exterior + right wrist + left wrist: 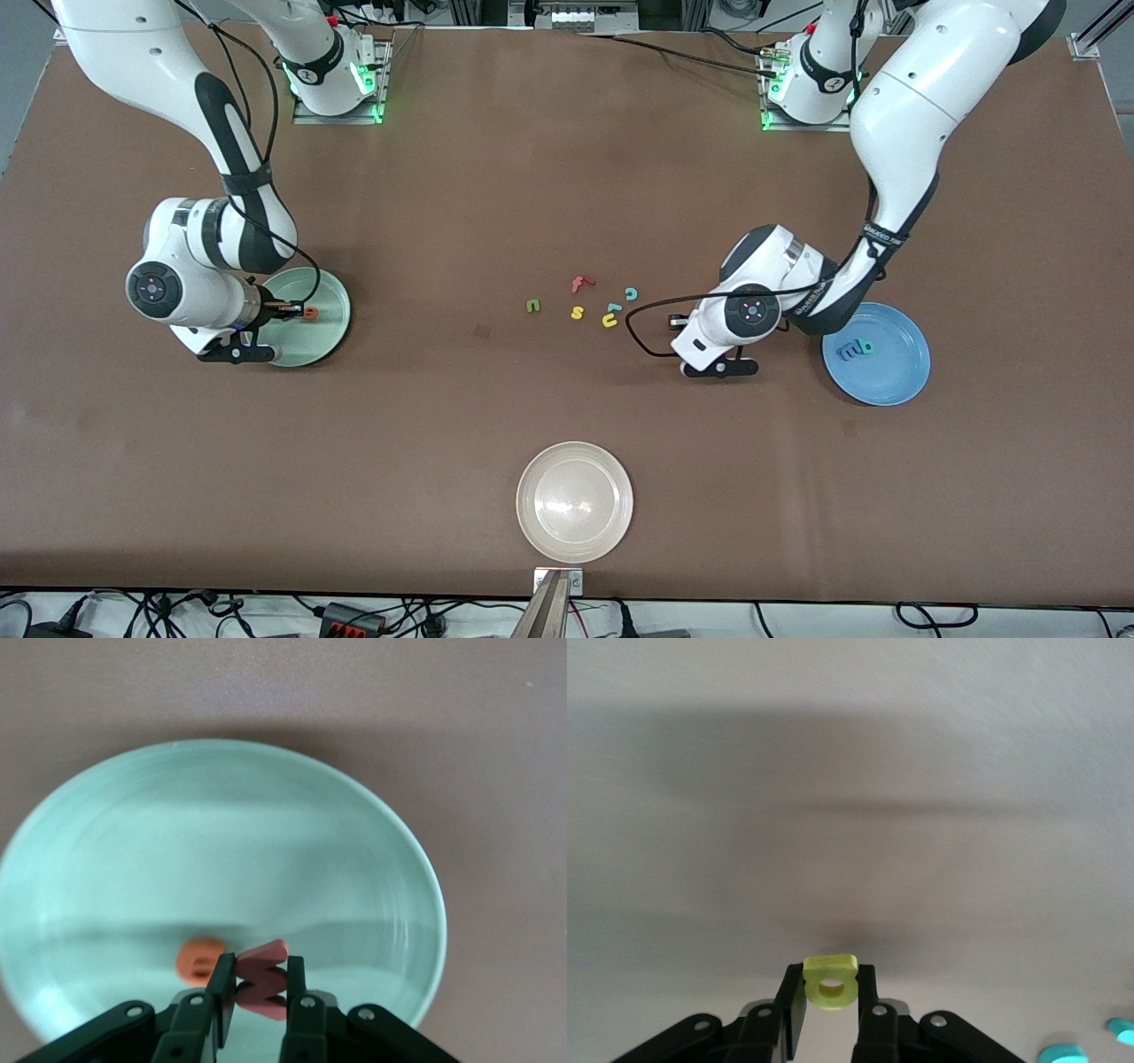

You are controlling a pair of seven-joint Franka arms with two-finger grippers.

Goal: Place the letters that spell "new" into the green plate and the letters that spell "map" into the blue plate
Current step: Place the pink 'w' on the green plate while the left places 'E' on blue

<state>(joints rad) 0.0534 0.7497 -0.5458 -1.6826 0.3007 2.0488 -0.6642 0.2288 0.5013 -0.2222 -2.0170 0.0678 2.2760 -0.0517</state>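
My right gripper (261, 985) is shut on the salmon-red "w" (264, 979) and hangs low over the green plate (221, 833). The orange "e" (199, 958) lies in that plate beside the fingers; in the front view it (310, 312) shows in the green plate (328, 332) by the right gripper (285, 310). My left gripper (831, 992) is shut on the yellow "a" (831, 981) above bare table, between the letter cluster and the blue plate (895, 372). The blue "m" (849, 351) and teal "p" (867, 346) lie in the blue plate. The green "n" (532, 305) lies on the table.
Loose letters lie mid-table: a red "f" (581, 283), yellow "s" (577, 312), teal "c" (631, 293), another teal piece (613, 307) and yellow "u" (609, 321). A white-beige plate (574, 501) sits near the front edge.
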